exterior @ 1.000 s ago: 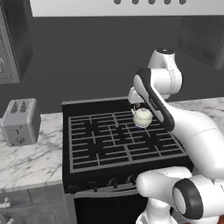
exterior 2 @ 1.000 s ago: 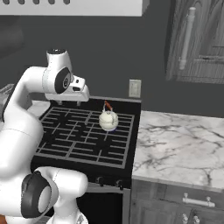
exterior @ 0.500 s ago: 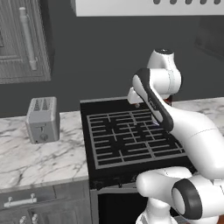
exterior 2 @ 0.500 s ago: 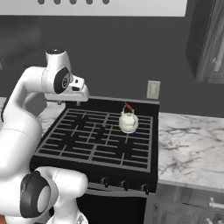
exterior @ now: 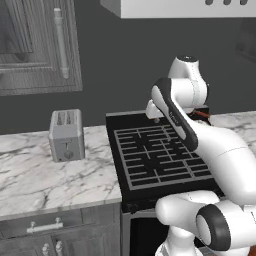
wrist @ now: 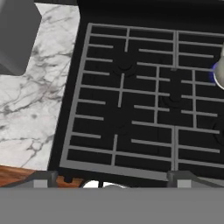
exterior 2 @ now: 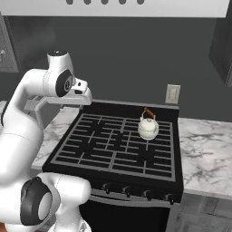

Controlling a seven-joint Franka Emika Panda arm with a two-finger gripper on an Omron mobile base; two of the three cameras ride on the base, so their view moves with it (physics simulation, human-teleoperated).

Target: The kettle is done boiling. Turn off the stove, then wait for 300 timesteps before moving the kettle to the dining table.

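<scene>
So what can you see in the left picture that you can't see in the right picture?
The left base view has a grey toaster on the marble counter beside the stove, and a cabinet door on the wall. The right base view has the whole little white kettle sitting on the back right of the stove, a wall outlet, and the row of knobs. Both show the black stove and the robot arm.
</scene>
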